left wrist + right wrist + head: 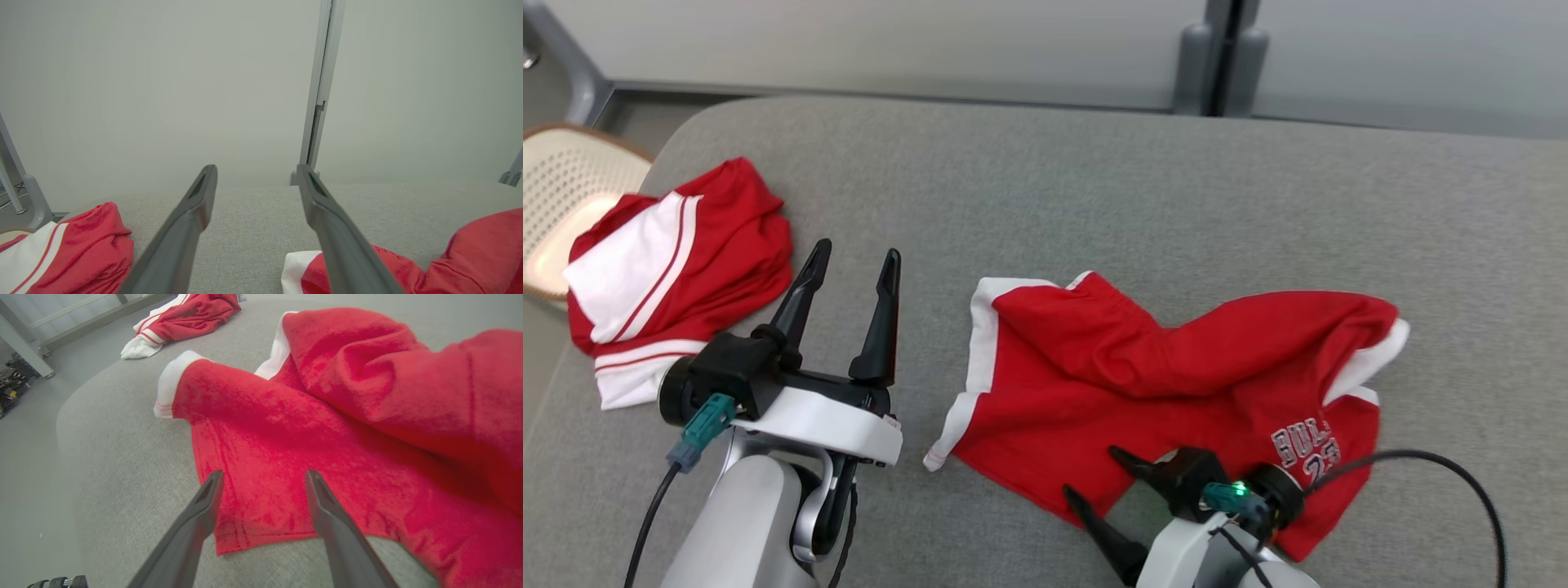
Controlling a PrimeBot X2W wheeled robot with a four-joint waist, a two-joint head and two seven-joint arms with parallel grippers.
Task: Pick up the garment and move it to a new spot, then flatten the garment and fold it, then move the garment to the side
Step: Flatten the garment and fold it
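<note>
I have my right gripper (1090, 470) spread over the red garment's (1143, 367) near hem, my left gripper (858, 249) spread and empty between it and a second red garment (678, 253) lying far left.

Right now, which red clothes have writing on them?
The spread-out garment beside the right gripper; the bundled garment at the far left has white stripes, with no writing in sight.

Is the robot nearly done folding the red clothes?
Not yet. One red-and-white garment lies bundled at the left. The middle garment lies wrinkled and unfolded; the right gripper is open at its near edge, the left gripper open and empty. Flattening, folding and moving aside remain.
</note>
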